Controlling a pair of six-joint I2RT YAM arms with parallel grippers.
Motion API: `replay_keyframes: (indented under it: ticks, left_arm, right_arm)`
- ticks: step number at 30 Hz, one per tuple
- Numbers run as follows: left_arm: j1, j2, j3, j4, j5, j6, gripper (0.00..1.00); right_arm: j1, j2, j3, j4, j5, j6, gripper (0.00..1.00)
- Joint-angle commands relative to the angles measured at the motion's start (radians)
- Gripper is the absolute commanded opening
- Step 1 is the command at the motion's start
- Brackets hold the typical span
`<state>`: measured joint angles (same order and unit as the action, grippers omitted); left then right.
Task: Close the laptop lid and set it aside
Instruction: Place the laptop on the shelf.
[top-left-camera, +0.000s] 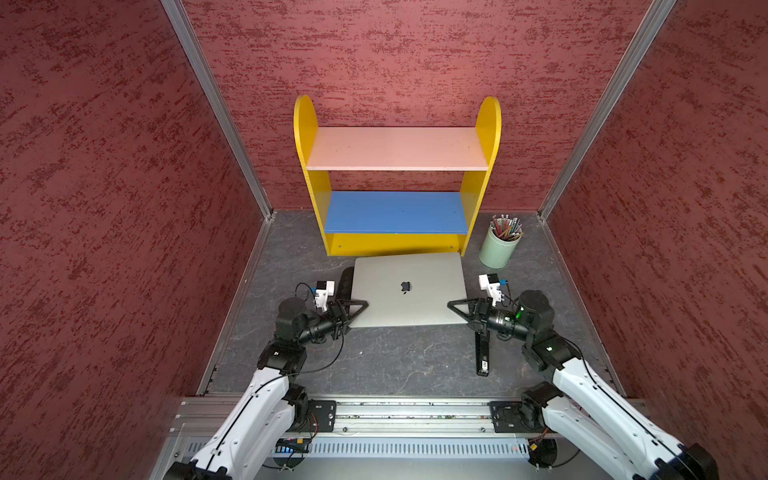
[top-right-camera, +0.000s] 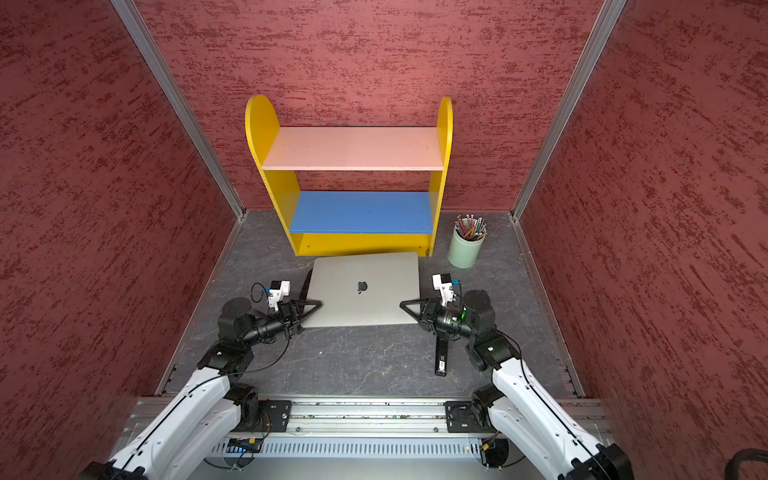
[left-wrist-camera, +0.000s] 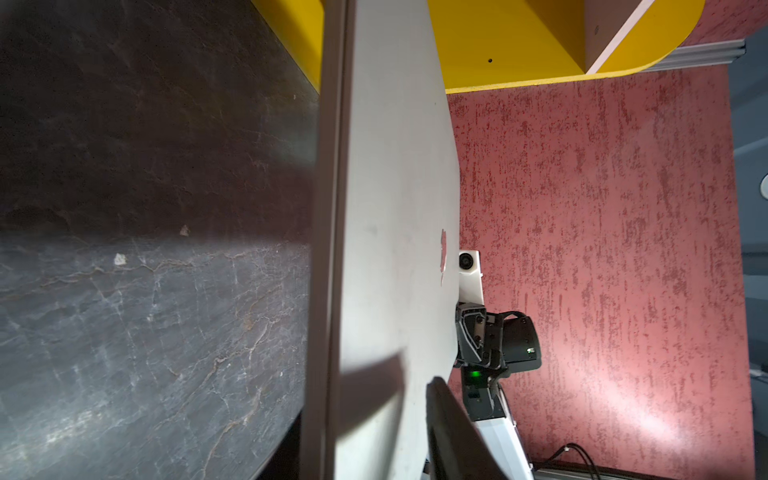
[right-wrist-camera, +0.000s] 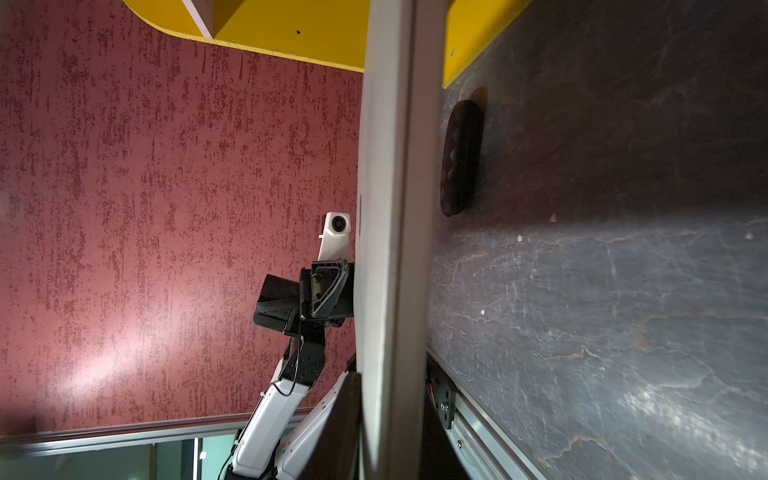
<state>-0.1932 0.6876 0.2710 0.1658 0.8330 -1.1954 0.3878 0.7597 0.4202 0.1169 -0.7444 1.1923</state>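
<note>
Red textured walls (top-left-camera: 104, 208) enclose a dark slate-patterned surface (top-left-camera: 395, 357). The closed laptop (top-left-camera: 415, 307) is just in front of the yellow shelf (top-left-camera: 395, 244). The right claw (top-left-camera: 455, 306) is clenched on its right edge; the left claw (top-left-camera: 360, 305) straddles the left edge, but I cannot tell whether it grips.

A silver-grey laptop (top-right-camera: 365, 307) shows at the centre of a dark stone-look table (top-right-camera: 365, 365), its laptop lid (top-right-camera: 361, 270) shut (logo facing up). At 12 o'clock from it stands a yellow shelf (top-right-camera: 444, 166) with pink and blue boards. A green pencil cup (top-right-camera: 465, 251) sits at 2 o'clock. The left gripper (top-right-camera: 318, 304) meets the laptop's edge at 8 o'clock, the right gripper (top-right-camera: 403, 305) at 4 o'clock. A black stapler (top-right-camera: 441, 357) lies at 5 o'clock.
</note>
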Motion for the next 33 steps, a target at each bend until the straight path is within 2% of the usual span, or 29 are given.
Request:
replay_keyframes:
  ticks: [1, 6, 9, 16, 33]
  left_arm:
    - [0.005, -0.014, 0.088, 0.077, 0.049, 0.027, 0.32]
    - [0.009, -0.005, 0.146, 0.064, 0.062, 0.031, 0.25]
    - [0.013, 0.01, 0.188, 0.067, 0.072, 0.034, 0.16]
    - [0.023, 0.071, 0.287, 0.091, 0.09, 0.041, 0.04]
    - [0.049, 0.196, 0.474, 0.078, 0.11, 0.089, 0.01]
  right_arm:
    - [-0.012, 0.004, 0.078, 0.005, -0.024, -0.1, 0.07]
    - [-0.017, 0.03, 0.135, -0.029, -0.028, -0.12, 0.1]
    - [-0.018, 0.058, 0.165, -0.031, -0.03, -0.123, 0.1]
    - [-0.023, 0.108, 0.231, -0.039, -0.033, -0.133, 0.1]
    - [-0.027, 0.222, 0.378, -0.052, -0.047, -0.154, 0.12]
